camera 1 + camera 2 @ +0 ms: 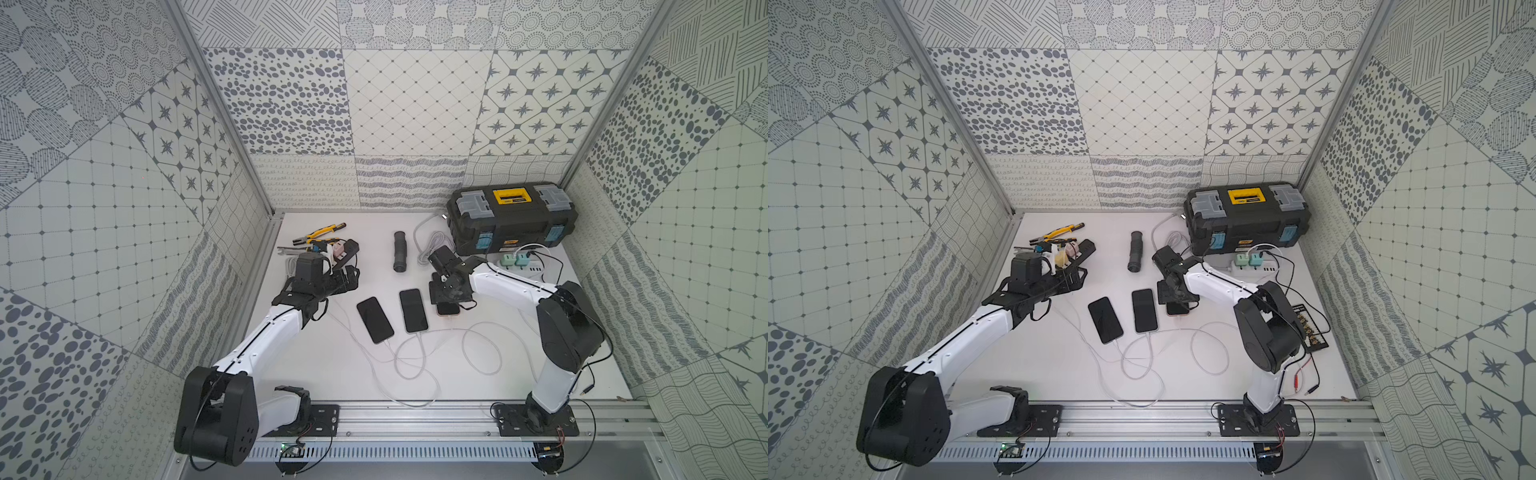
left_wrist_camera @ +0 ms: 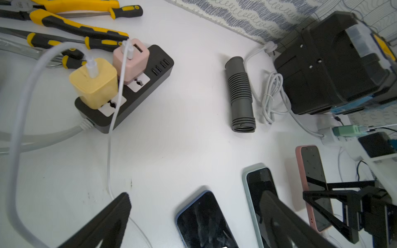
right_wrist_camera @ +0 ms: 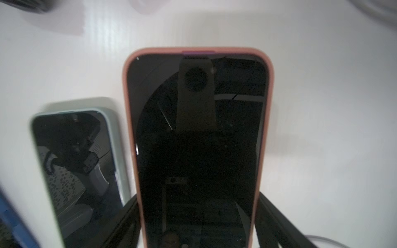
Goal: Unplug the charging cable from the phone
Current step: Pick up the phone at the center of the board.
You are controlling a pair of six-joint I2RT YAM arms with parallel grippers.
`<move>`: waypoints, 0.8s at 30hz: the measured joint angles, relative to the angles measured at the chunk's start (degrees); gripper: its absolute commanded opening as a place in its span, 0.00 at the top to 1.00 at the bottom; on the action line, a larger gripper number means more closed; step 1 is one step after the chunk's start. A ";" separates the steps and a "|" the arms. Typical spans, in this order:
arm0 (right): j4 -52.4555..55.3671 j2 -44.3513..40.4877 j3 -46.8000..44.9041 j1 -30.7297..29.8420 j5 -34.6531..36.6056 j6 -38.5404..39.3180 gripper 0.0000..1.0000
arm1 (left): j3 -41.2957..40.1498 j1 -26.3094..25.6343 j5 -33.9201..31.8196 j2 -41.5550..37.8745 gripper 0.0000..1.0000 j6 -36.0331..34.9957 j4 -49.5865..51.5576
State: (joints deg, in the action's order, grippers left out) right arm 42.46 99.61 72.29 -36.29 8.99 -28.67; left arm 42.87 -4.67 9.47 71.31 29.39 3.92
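Pink-cased phone (image 3: 197, 128), dark screen up, is held up off the white counter (image 1: 332, 374) at the right end of a row of three. Just beside it is a mint-cased phone (image 1: 413, 310), and beyond that a blue-cased phone (image 1: 375, 320). The right end effector (image 3: 196, 199) is down over the pink-cased phone. Its black fingers (image 3: 270, 214) press against the two long edges of the case, near the end closest to the robot, so it is clamped on the phone. A white charging cable (image 3: 322, 238) trails over the counter from that same end. Whether its plug sits in the phone is too small to tell in both top views. The left end effector (image 2: 196, 194) hangs above bare counter with its fingers spread wide and nothing between them. It is near a black power strip (image 2: 159, 70) carrying a yellow and a pink charger block. A grey ribbed tube (image 1: 400, 251) and a black toolbox (image 1: 513, 220) sit toward the back wall.
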 measured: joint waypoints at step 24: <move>-13.29 -14.60 -3.26 1.33 -44.78 4.44 0.37 | 0.28 -1.03 38.25 10.12 0.02 20.13 -28.11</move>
State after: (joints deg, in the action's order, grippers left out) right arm 29.17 85.01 69.04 -34.96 -35.79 -24.23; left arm 43.16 -5.69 47.72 81.43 49.52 -24.18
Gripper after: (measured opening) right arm 0.785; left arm 0.982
